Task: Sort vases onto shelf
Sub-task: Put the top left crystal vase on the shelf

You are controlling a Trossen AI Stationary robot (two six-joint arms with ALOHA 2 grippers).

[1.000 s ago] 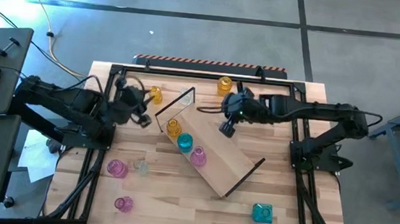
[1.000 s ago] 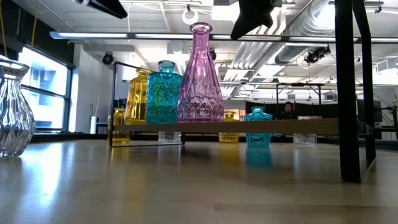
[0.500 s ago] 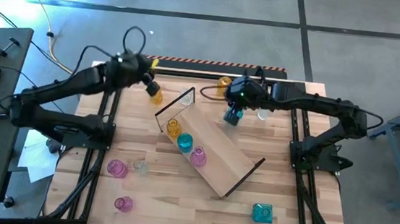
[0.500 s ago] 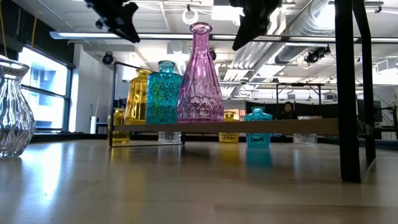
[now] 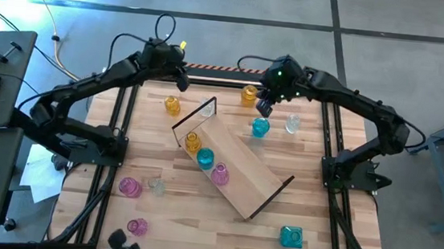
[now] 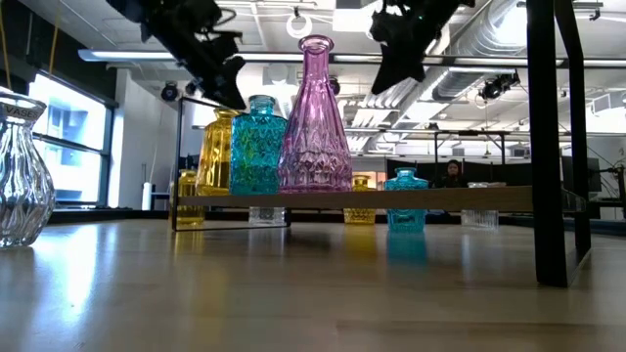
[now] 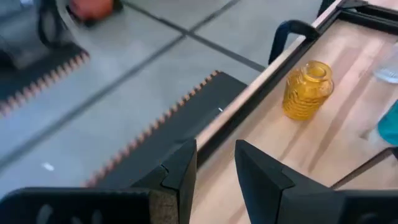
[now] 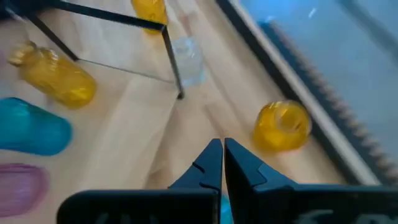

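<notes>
From above, I see the shelf (image 5: 234, 167) lying diagonally at mid-frame, an amber vase (image 5: 193, 142), a teal vase (image 5: 204, 158) and a pink vase (image 5: 220, 173) lined along its upper-left half. My left gripper (image 5: 179, 79) hangs over the table's far edge at upper left, fingers parted and holding nothing; my right gripper (image 5: 265, 106) hovers at upper centre, clenched empty, just above a round teal vase (image 5: 260, 127).

At table level, the tall pink vase (image 6: 314, 117) dominates mid-frame on the board, the teal (image 6: 257, 147) and amber (image 6: 217, 152) ones to its left, a clear vase (image 6: 20, 176) at the left edge.

My left wrist camera shows a ribbed amber vase (image 7: 308, 90) at upper right, near the table's black edge rail.

My right wrist camera shows shut fingertips at bottom centre, a squat amber vase (image 8: 282, 126) just beyond.
</notes>
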